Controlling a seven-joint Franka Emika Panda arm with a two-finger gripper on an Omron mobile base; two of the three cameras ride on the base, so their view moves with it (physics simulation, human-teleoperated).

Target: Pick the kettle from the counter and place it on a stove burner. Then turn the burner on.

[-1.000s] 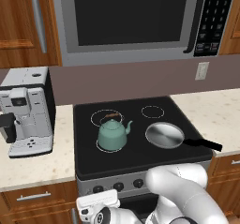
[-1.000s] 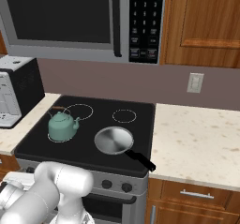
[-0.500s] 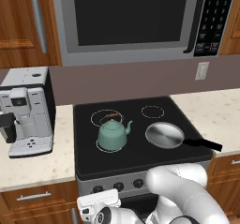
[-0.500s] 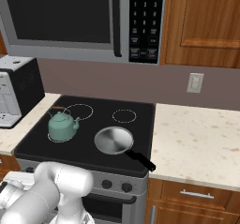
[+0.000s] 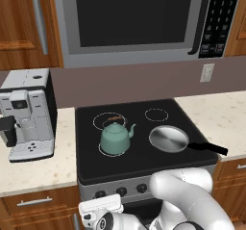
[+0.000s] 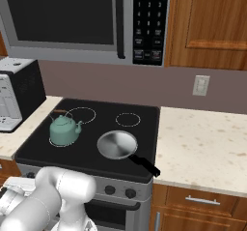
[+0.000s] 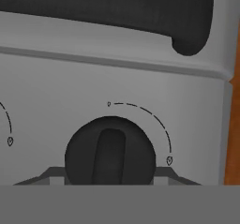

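Coffee machine [image 5: 28, 113] parked far left on the tabletop [image 5: 33, 171], then kettle [image 5: 115, 137] already sitting on the front-left stove burner [image 5: 114, 147], silver pan [image 5: 168, 138] just to its right. Down low, hand [image 5: 101, 213] up close to a dark knob [image 7: 110, 155] on the stove front, probably the kettle's burner, though can't tell whether open or closed. Best to center on the knob's ridge, pinch square, then twist along the dashed arc.
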